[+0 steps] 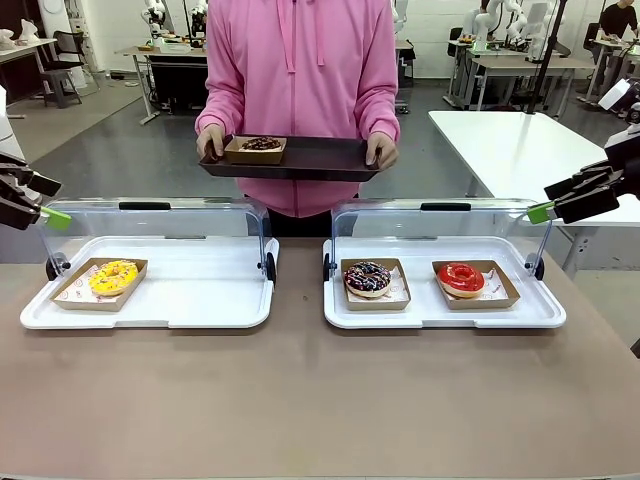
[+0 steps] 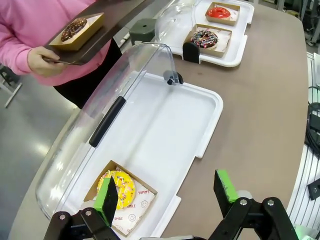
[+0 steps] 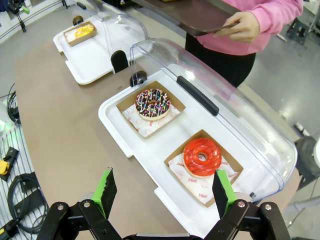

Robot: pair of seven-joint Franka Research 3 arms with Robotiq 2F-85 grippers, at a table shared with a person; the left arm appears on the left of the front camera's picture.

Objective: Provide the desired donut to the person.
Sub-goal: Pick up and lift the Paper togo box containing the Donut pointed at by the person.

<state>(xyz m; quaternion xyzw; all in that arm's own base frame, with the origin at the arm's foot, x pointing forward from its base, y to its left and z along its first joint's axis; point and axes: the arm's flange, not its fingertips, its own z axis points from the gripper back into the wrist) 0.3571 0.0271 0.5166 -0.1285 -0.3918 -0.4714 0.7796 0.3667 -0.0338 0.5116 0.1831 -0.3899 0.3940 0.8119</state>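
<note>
Front view: left gripper (image 1: 48,202) released, yellow donut (image 1: 114,276) just below it. Right gripper (image 1: 550,200) released, red donut (image 1: 460,278) below. Person (image 1: 300,70) beyond both holds tray (image 1: 320,160) carrying chocolate donut (image 1: 261,144).

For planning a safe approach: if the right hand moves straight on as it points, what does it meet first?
Likely the red glazed ring donut in its brown cardboard box, though depth is unclear.
</note>
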